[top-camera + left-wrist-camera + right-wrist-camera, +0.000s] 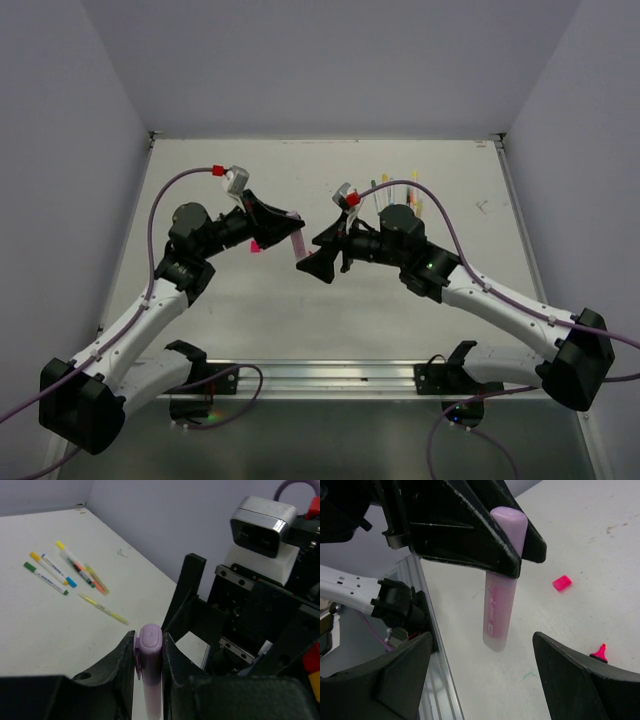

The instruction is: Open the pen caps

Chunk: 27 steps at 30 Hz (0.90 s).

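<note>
My left gripper (149,639) is shut on the lilac capped end of a fat highlighter (501,600). Its pink translucent body hangs down above the table, tilted. In the top view this highlighter (297,243) sits between the two grippers at mid-table. My right gripper (482,645) is open, and the highlighter's lower end hangs in the wide gap without touching either finger. A small pink cap (562,583) lies loose on the table, and a pink pen tip (599,652) peeks out behind my right finger. Several thin pens (60,572) lie together further off.
The thin pens (400,192) lie at the back right of the white table. A metal rail (330,375) runs along the near edge. Grey walls close the table in on three sides. The right arm's wrist (260,525) stands close in front of my left gripper.
</note>
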Motion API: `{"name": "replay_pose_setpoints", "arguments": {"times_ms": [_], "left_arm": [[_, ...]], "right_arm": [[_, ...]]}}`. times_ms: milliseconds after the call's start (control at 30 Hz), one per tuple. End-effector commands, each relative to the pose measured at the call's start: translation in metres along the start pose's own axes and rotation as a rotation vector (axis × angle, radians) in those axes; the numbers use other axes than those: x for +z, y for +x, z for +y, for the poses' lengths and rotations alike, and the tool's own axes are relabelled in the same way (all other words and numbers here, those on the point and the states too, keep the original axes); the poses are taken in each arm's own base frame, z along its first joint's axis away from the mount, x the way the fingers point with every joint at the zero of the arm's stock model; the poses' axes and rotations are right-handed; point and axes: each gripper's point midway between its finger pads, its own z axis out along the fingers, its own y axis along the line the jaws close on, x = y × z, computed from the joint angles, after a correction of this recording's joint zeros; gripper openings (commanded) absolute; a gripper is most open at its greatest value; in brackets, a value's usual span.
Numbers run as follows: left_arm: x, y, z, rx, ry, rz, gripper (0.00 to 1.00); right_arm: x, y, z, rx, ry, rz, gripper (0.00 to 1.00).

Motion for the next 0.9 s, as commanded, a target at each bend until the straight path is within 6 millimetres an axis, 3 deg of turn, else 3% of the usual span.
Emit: {"name": "replay_pose_setpoints", "arguments": {"times_ms": [0, 200, 467, 867], "left_arm": [[-0.012, -0.009, -0.050, 0.096, 0.256, -0.028, 0.00], [-0.020, -0.006, -0.065, 0.113, 0.343, -0.039, 0.00], [-0.022, -0.010, -0.073, 0.123, 0.384, -0.062, 0.00], [-0.016, -0.015, -0.075, 0.124, 0.395, -0.099, 0.00]], "right_arm": [[-0.004, -0.010, 0.022, -0.022, -0.138, -0.032, 0.85], [-0.002, -0.016, 0.020, -0.028, -0.162, -0.041, 0.80], [0.005, -0.019, 0.037, -0.033, -0.287, -0.032, 0.54], [0.012, -0.020, 0.042, -0.028, -0.345, -0.018, 0.33]]}}
